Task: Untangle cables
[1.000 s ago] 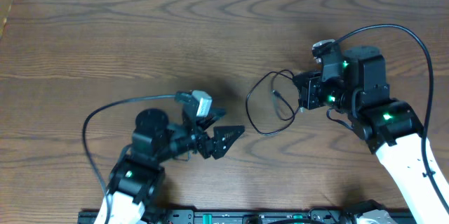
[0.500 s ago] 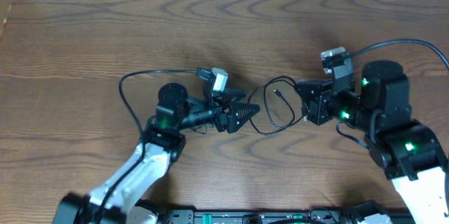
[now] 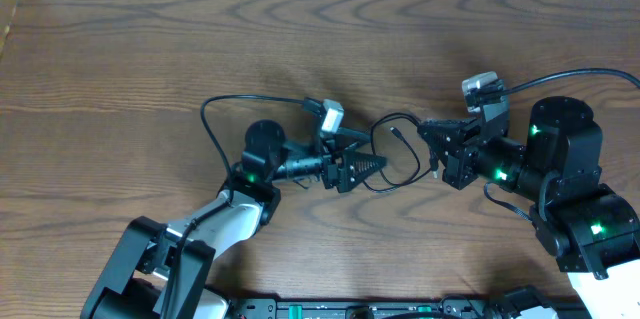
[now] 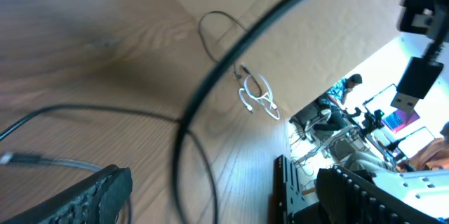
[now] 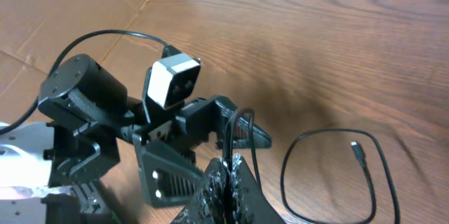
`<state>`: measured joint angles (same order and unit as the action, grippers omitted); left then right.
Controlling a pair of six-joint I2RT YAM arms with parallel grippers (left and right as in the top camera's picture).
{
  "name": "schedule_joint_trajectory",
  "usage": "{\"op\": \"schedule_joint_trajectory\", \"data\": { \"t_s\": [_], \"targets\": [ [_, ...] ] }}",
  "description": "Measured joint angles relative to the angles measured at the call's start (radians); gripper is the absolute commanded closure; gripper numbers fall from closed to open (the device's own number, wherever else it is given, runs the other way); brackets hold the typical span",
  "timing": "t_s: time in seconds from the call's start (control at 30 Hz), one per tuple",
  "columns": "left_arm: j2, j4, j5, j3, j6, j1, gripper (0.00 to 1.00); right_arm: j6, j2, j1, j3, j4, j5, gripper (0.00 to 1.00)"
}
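1. The black cable (image 5: pixel 330 131) hangs in the air in a loose open loop, right between the two arms. One small plug end sits inside the loop.
2. One strand of it runs up into the right claw (image 5: pixel 228 171). That claw is closed tight, and from its own camera it looks to be pinching that strand.
3. The white cable (image 4: pixel 256 96) only shows up in the left wrist view. It's a little curled bundle further off on the counter, with a thin black loop running right up to it. I can't tell from here whether they're actually hooked together or just touching.
4. The left claw (image 4: pixel 223 178) is spread wide with nothing in it, and its tips point at the near side of the black loop.
5. A fat blurry black line also cuts across the left wrist view. It could be the cable close to the lens or the arm's own wire, no idea which.
6. Progress-wise I'd call this early-to-middle. One cable is gripped and the loop is opened up a bit, but nothing is laid out straight and the two cords aren't clearly apart.
7. What's left, I'd guess, is getting a second grip, drawing the black one away from the white, and laying each down on its own.
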<state>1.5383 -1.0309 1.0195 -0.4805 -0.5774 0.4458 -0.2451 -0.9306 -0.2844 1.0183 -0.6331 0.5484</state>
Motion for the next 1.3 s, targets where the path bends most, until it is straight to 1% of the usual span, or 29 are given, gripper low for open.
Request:
{"op": "schedule_joint_trajectory", "data": {
  "t_s": [0.03,0.07,0.1,0.13,0.17,0.2,0.47,0.53,0.57,0.6,0.63,0.67,0.73,0.77,0.87,0.93,1.07,1.3],
  "targets": [
    [0.0,-0.006,-0.005,0.0,0.0,0.01,0.11,0.0,0.0,0.0,0.0,0.0,0.006,0.99],
    [0.0,-0.006,-0.01,0.0,0.0,0.021,0.15,0.0,0.0,0.0,0.0,0.0,0.014,0.99],
    [0.0,-0.006,-0.02,0.0,-0.002,0.029,0.34,0.0,0.0,0.0,0.0,0.001,0.021,0.99],
    [0.0,-0.006,-0.031,0.0,0.0,0.036,0.6,0.0,0.0,0.0,0.0,0.0,0.026,0.99],
    [0.0,-0.006,-0.04,0.0,-0.005,0.042,0.9,0.0,0.0,0.0,0.0,0.0,0.03,0.99],
    [0.0,-0.006,-0.051,0.0,-0.005,0.046,0.92,0.0,0.0,0.0,0.0,0.0,0.034,0.99],
    [0.0,-0.013,-0.106,0.0,-0.01,0.055,0.93,0.0,0.0,0.0,0.0,-0.007,0.043,0.99],
    [0.0,-0.055,-0.109,0.0,-0.024,0.055,0.92,0.0,0.0,0.0,0.0,-0.021,0.03,0.99],
    [0.001,-0.09,-0.109,0.0,-0.036,0.053,0.92,0.0,0.0,0.0,0.0,-0.033,0.014,0.96],
    [0.002,-0.14,-0.108,0.0,-0.055,0.051,0.93,0.0,0.0,0.0,0.0,-0.047,-0.009,0.8],
    [0.002,-0.188,-0.105,0.0,-0.069,0.047,0.92,0.0,0.0,0.0,0.0,-0.058,-0.032,0.51],
    [0.002,-0.239,-0.101,0.0,-0.089,0.041,0.92,0.006,0.0,0.0,0.0,-0.075,-0.063,0.03],
    [-0.001,-0.336,-0.088,0.0,-0.144,0.019,0.92,0.018,0.0,0.0,0.0,-0.126,-0.142,0.01],
    [-0.003,-0.354,-0.084,0.0,-0.167,0.007,0.92,0.025,0.0,0.0,0.0,-0.149,-0.189,0.01],
    [-0.011,-0.365,-0.074,0.0,-0.23,-0.032,0.93,0.064,-0.003,0.0,0.0,-0.211,-0.301,0.01],
    [-0.012,-0.364,-0.065,0.0,-0.259,-0.054,0.92,0.101,-0.011,0.0,0.0,-0.231,-0.338,0.01],
    [-0.012,-0.365,-0.052,0.0,-0.299,-0.076,0.93,0.236,-0.058,0.0,0.0,-0.274,-0.312,0.01],
    [-0.032,-0.41,-0.045,0.0,-0.372,-0.135,0.92,0.4,-0.171,-0.002,0.0,-0.29,-0.186,0.01]
  ]
}}
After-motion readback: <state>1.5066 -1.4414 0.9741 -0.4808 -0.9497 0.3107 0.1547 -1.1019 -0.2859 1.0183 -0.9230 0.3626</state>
